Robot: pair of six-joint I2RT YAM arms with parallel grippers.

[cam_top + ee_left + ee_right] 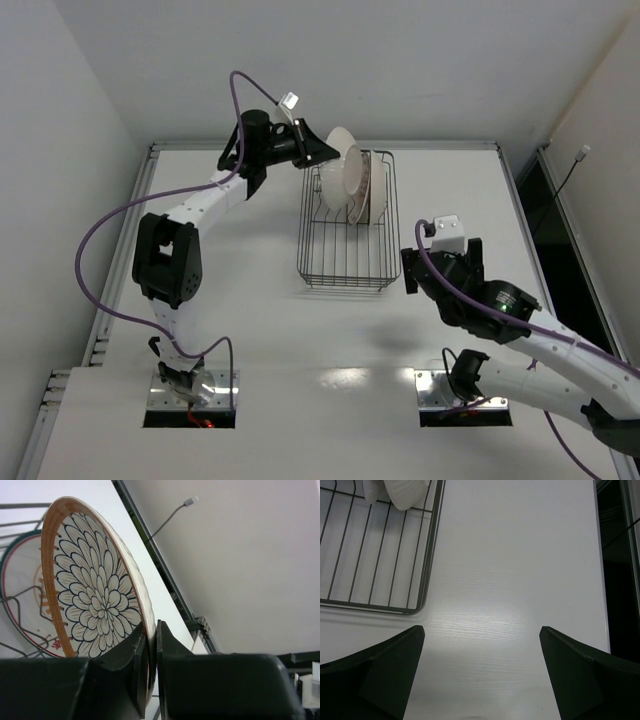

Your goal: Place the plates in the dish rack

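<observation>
At least three plates show at the far end of the dish rack (pixel 340 285), which stands on the table (pixel 250 330) close to its far edge, about midway between the left and right edges. The left claw (pixel 152 630) is closed tight on the rim of the petal-patterned plate (pixel 95 595), one finger on the decorated face and the other on the white underside. This plate is on edge, leaning a little, over the rack's far left corner. From above, its plain white back faces the camera. I cannot tell whether its lower edge touches the wires.

Just behind it, on the side of its decorated face, a second plate (pixel 22 595) stands upright among the rack's wires, with a dark outer line and a red ring around a pale centre. The near part of the rack holds only bare wire.

The right claw (pixel 481 628) has its jaws spread as wide as they go, with nothing between them. It hangs above bare table just beside the rack's near right corner, apart from the rack and the plates.
</observation>
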